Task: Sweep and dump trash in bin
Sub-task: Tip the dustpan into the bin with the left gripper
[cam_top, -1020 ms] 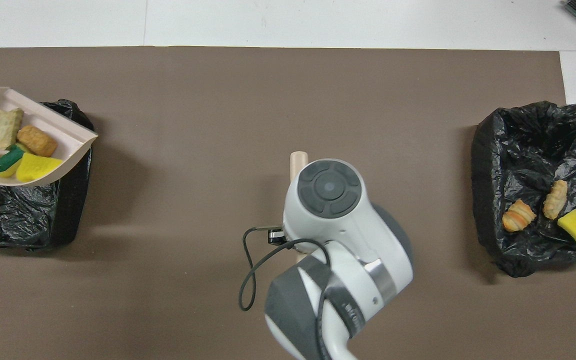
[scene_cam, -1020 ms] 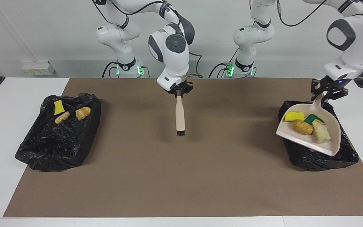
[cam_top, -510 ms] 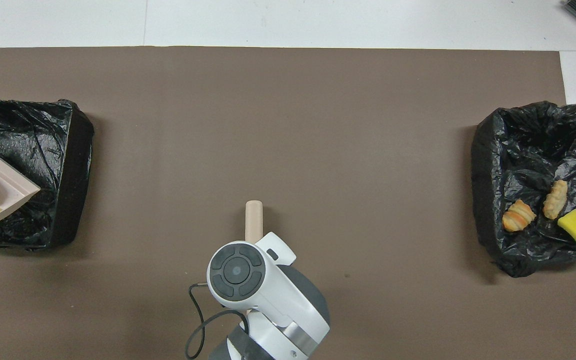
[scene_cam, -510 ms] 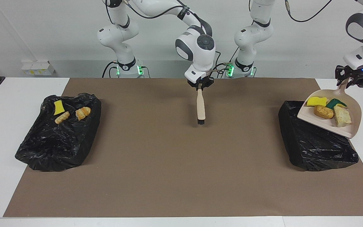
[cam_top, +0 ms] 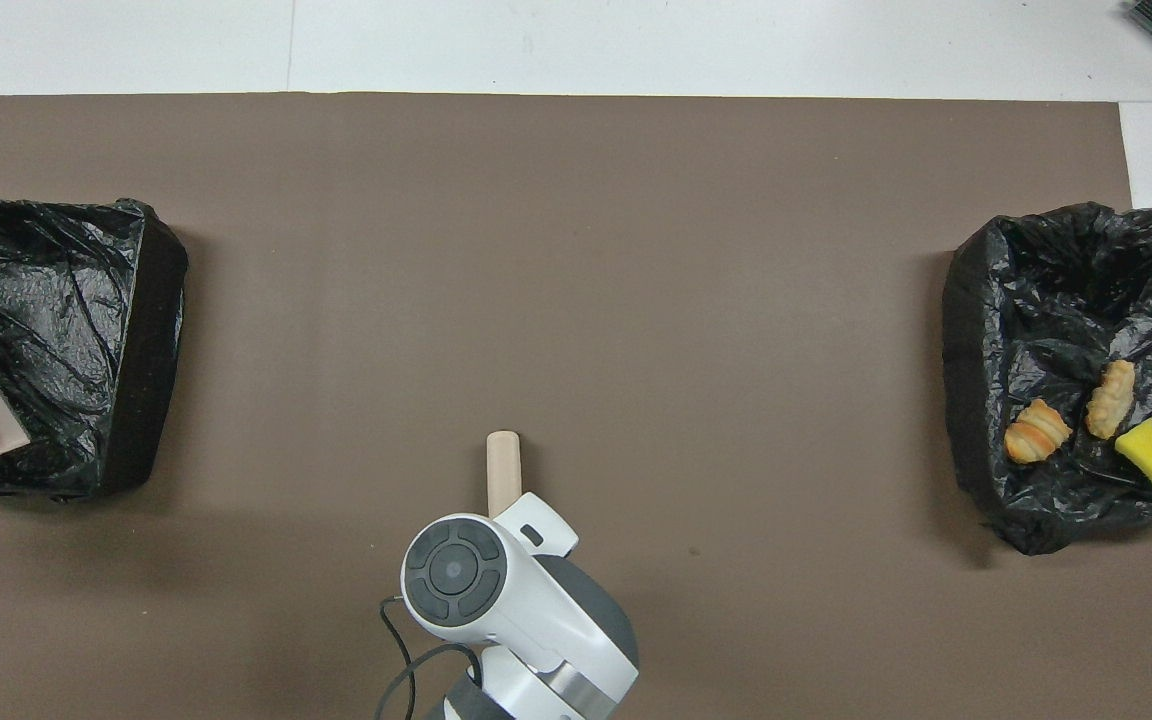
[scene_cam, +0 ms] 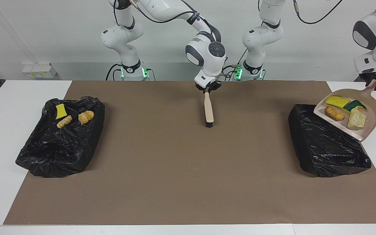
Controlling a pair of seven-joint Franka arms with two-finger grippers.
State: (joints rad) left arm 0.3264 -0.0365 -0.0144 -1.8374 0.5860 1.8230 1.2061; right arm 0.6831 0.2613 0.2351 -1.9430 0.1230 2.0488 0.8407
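Jaws of the left gripper [scene_cam: 374,82] are clenched on the handle of the beige dustpan [scene_cam: 370,125]; jaws of the right gripper [scene_cam: 208,88] are clenched on the top of the beige brush [scene_cam: 209,111], which hangs bristles-down over the brown mat [scene_cam: 188,182] on the counter.

Over the last second the dustpan, which had hung squarely over the black-lined bin [scene_cam: 321,147] at the left arm's end, has been drawn up and outward. It now hangs over that bin's outer rim and the white counter beside it, with its open lip tilted down toward the bin. Its load has not moved: a yellow sponge bit [scene_cam: 336,101], the green-and-yellow sponge [scene_cam: 355,105], a golden-brown chunk [scene_cam: 334,113] and a pale chunk [scene_cam: 356,118] all lie in the pan. The brush has also pulled back toward the robots.

My reading is that the pan is being lined up to pour, so the dump into this bin is not yet done. The remaining three scraps, a yellow piece [scene_cam: 60,111] and two bread-like pieces [scene_cam: 64,122] [scene_cam: 86,116], already lie in the other bin [scene_cam: 44,156], well apart from the first at the right arm's end.

From overhead, only a corner of the pan and the brown chunk show at the frame's edge. The right arm covers the brush there except for its tip. The left gripper is partly cut off in the facing view, and whether the brush bristles touch the mat I cannot tell.
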